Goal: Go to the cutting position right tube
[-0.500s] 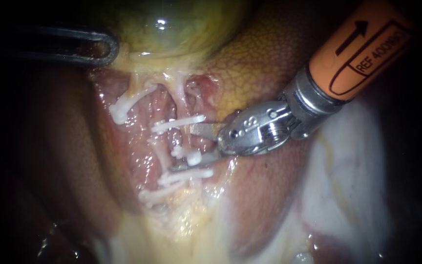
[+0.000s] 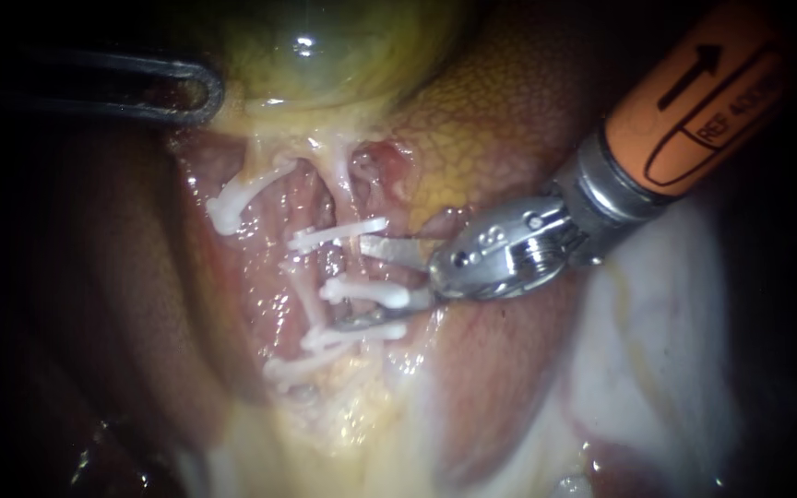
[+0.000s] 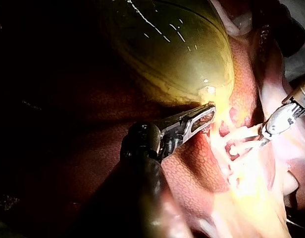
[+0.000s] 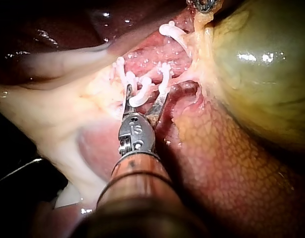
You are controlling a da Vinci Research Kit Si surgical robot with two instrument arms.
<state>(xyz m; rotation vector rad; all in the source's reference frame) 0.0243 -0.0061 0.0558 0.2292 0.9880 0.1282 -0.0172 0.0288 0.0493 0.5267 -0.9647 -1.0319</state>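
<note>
The right tube [image 2: 329, 198] runs down from the gallbladder [image 2: 343, 46] and carries several white clips. My right instrument [image 2: 348, 284] enters from the upper right on an orange shaft. Its two blades stand open across this tube, one blade above and one below a clip [image 2: 366, 292]. In the right wrist view the same open blades [image 4: 145, 99] straddle a white clip [image 4: 142, 95]. My left instrument [image 2: 191, 92] is at the upper left. In the left wrist view its dark slotted jaws [image 3: 198, 120] are shut on the gallbladder's edge [image 3: 207, 91].
A second tube [image 2: 260, 180] to the left ends in a white clip [image 2: 228, 210]. Mottled liver [image 2: 500, 101] lies behind the right instrument's wrist. Pale fatty tissue [image 2: 638, 341] spreads at the lower right.
My right instrument has drawn back a little to the right. The clip between its blades now shows at fuller length. The left instrument has not moved.
</note>
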